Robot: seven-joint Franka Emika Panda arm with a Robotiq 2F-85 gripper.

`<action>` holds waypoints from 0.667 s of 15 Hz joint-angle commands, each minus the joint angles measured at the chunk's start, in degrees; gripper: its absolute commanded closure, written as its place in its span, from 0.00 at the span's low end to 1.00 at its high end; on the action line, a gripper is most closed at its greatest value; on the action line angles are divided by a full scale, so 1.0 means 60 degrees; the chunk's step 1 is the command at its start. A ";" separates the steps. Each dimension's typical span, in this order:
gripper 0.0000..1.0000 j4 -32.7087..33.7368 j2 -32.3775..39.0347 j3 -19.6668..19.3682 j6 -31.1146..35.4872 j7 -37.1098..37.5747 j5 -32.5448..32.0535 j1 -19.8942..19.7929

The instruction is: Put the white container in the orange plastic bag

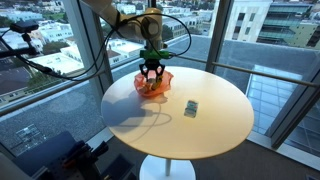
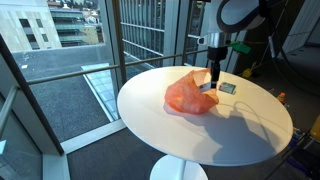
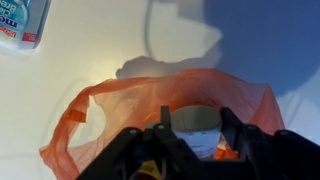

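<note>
Wrist view: gripper [image 3: 197, 125] jaws are opening either side of the white container [image 3: 200, 142], at the open mouth of the orange plastic bag [image 3: 120, 110]. The container's grey end and part of its white side show. The bag lies crumpled on the round white table [image 3: 90, 60]. A blue-and-white packet [image 3: 20, 25] lies well apart from it. In both exterior views the arm [image 2: 215, 50] drops from above, wrist pointing straight down over the bag. Windows [image 1: 40, 40] stand beyond.
</note>
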 commanded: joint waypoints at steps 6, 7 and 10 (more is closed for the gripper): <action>0.16 0.0314 0.0342 0.0146 0.0798 0.0256 0.0098 -0.0058; 0.12 0.0311 0.0337 0.0146 0.0825 0.0270 0.0094 -0.0059; 0.00 0.0194 0.0196 0.0138 0.0817 0.0322 0.0103 -0.0074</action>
